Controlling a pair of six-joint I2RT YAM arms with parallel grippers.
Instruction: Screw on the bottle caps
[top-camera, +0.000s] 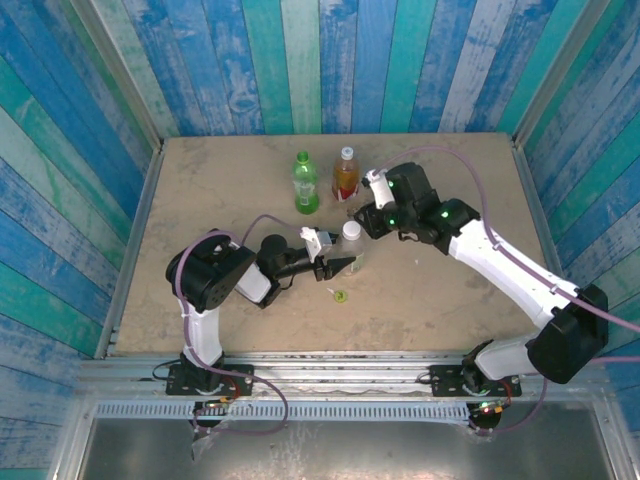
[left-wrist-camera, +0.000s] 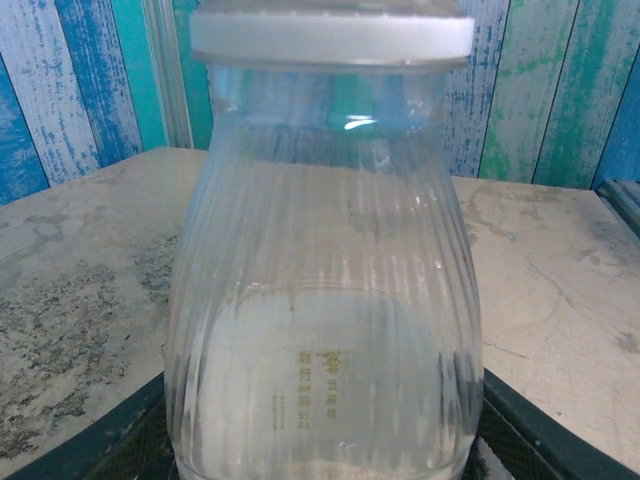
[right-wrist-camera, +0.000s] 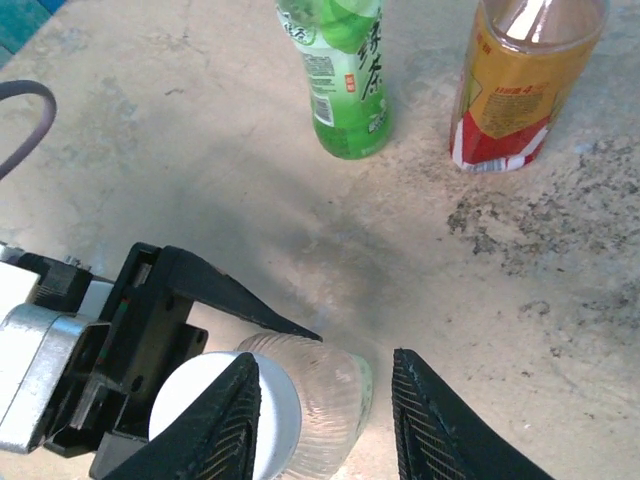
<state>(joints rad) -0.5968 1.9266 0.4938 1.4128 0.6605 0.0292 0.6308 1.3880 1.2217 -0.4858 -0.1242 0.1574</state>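
My left gripper (top-camera: 350, 262) is part open around the body of the clear bottle (top-camera: 351, 247), which stands upright near the table's middle. In the left wrist view that bottle (left-wrist-camera: 325, 300) stands close up with a white cap (left-wrist-camera: 330, 35) on its neck. My right gripper (right-wrist-camera: 325, 365) hovers just above it, open, its fingers on either side of the bottle (right-wrist-camera: 331, 406); one finger overlaps the white cap (right-wrist-camera: 190, 385). The left gripper's fingers (right-wrist-camera: 215, 290) show beside the bottle. A yellow-green cap (top-camera: 340, 295) lies loose on the table in front.
A green bottle (top-camera: 305, 185) and an amber bottle with a red label (top-camera: 345, 176) stand upright side by side behind the clear one. They are also in the right wrist view, the green bottle (right-wrist-camera: 345, 90) left of the amber bottle (right-wrist-camera: 510, 90). Blue plank walls enclose the table (top-camera: 220, 190).
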